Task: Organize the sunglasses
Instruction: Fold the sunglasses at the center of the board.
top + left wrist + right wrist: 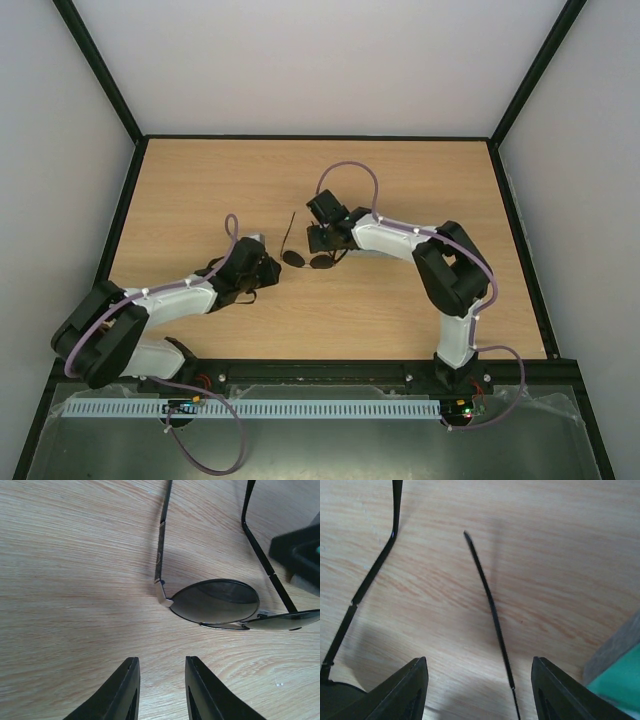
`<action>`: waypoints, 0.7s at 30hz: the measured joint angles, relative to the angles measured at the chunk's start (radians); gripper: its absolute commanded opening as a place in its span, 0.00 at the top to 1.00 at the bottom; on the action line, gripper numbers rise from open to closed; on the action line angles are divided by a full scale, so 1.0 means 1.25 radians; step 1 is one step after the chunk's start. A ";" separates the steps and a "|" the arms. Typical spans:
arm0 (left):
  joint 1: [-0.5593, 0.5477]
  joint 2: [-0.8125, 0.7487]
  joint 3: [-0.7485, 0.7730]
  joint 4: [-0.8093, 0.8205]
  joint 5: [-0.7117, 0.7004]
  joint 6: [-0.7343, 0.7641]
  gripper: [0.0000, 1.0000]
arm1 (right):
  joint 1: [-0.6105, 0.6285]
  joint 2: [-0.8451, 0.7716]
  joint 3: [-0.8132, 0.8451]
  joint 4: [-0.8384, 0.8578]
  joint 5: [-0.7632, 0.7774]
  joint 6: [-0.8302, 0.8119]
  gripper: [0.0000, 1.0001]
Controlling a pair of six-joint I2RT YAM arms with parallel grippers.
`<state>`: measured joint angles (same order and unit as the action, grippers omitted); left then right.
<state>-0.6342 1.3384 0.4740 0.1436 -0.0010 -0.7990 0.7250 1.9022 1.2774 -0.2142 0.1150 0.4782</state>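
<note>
The left gripper (162, 664) stood narrowly parted and empty, just short of the sunglasses (215, 601). They lay on the wooden table (200, 180) between both arms, temples unfolded. The right gripper (479, 662) gaped wide, straddling one temple arm without touching it.

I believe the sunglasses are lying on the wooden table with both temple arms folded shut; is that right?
Not quite: the sunglasses lie on the wooden table, but both temple arms are unfolded and stretched out, as the left wrist view shows.
</note>
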 measured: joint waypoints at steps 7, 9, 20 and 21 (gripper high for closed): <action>-0.004 0.001 0.000 0.019 0.000 -0.005 0.72 | 0.028 -0.043 -0.116 0.026 0.022 0.015 0.42; -0.004 0.001 0.000 0.019 -0.001 -0.005 0.72 | 0.031 -0.090 -0.166 0.024 0.032 0.021 0.42; -0.008 -0.002 0.000 0.019 -0.003 -0.006 0.72 | 0.031 -0.259 -0.211 0.026 0.058 0.037 0.39; -0.011 -0.003 0.000 0.019 -0.004 -0.008 0.72 | 0.031 -0.261 -0.212 0.027 0.056 0.037 0.40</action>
<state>-0.6476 1.3342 0.4740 0.1669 -0.0063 -0.8085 0.7631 1.5757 1.0119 -0.1810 0.1844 0.5243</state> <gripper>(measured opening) 0.279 0.626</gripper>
